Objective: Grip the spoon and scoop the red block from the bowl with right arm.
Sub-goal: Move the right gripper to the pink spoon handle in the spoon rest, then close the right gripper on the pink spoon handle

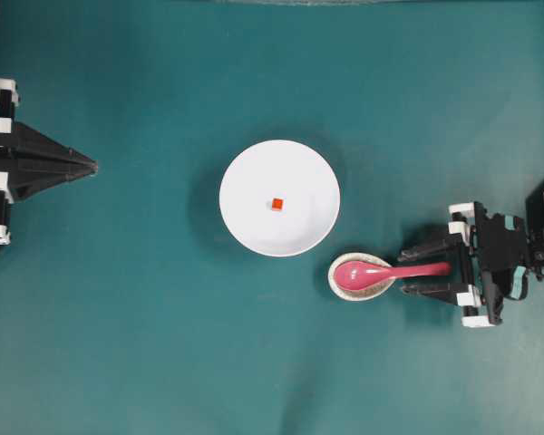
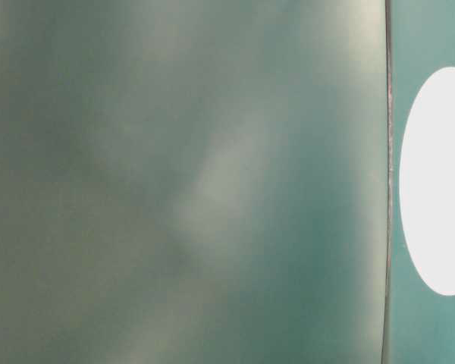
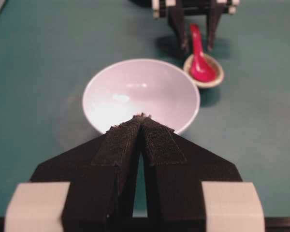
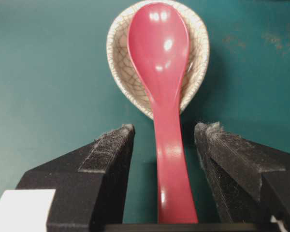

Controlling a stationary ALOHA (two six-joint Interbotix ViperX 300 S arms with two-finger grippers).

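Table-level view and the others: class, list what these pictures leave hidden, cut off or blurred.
- Table-level view: mostly a blurred grey-green surface; only part of the bowl shows, cut off by the right edge.
- Left wrist view: the red block is hidden behind the left gripper.
- Right wrist view: the spoon handle's end is cut off by the bottom edge, between the right gripper fingers.

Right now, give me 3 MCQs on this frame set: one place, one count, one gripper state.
1. The spoon scoop rests:
A in the bowl
B in the speckled dish
C on bare table

2. Red blocks in the bowl:
A none
B one
C three

3. The right gripper is:
A open, fingers either side of the handle
B shut on the handle
C shut, away from the spoon

Key: B, the scoop lies in the speckled dish; B, a single red block sits near the centre; A, gaps show on both sides of the handle.
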